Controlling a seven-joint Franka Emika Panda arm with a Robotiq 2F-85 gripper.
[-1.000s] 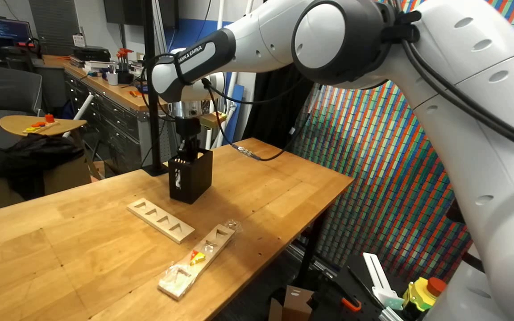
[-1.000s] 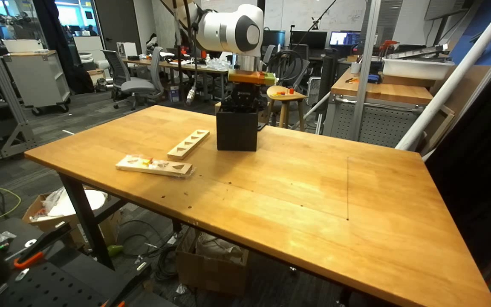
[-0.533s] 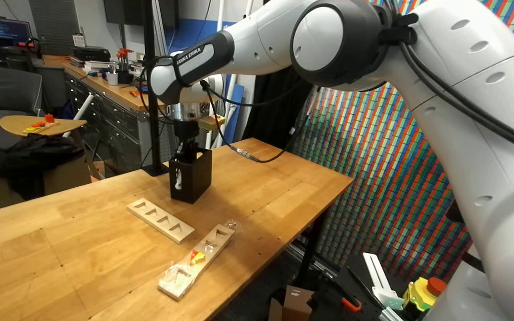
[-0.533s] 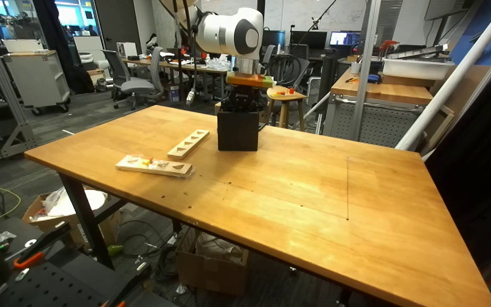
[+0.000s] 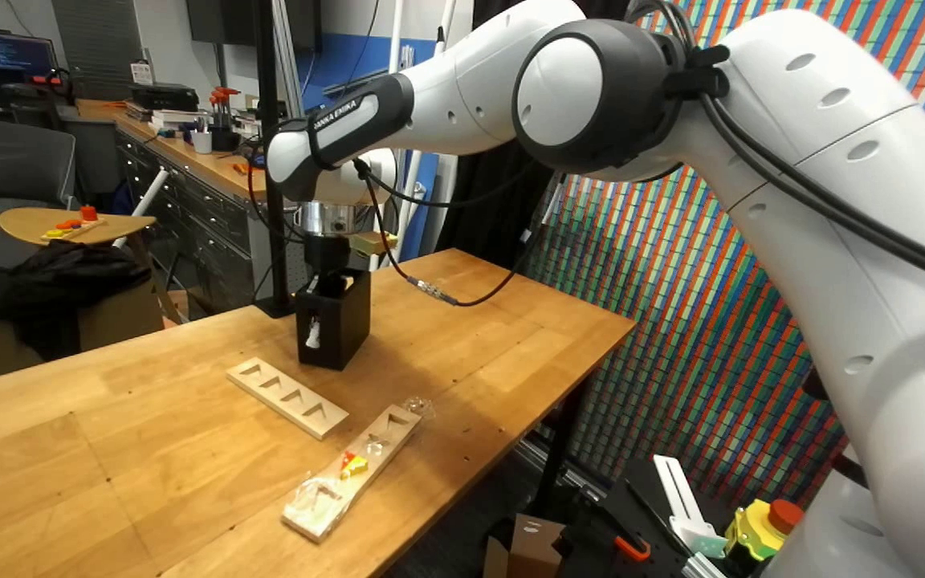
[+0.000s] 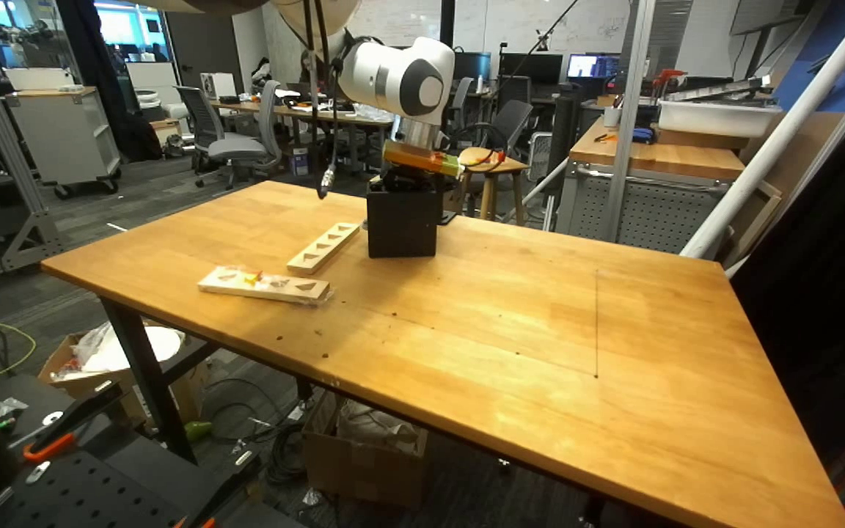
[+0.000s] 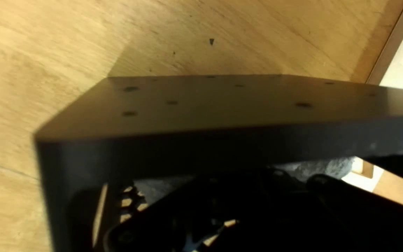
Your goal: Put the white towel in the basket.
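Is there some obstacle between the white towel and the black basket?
Nothing visible: the white towel shows through the side of the black basket, apparently already inside. The gripper reaches in from above; its grip is hidden.

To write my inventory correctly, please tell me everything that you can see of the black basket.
The black basket is a boxy container with an open top and flat, smooth walls, perhaps plastic; the wrist view shows a brownish sheen outside. It stands upright on the wooden table. At least one side has a cutout, and through it part of the white towel is visible. The gripper extends into the basket from above; whether it touches the walls is hidden.
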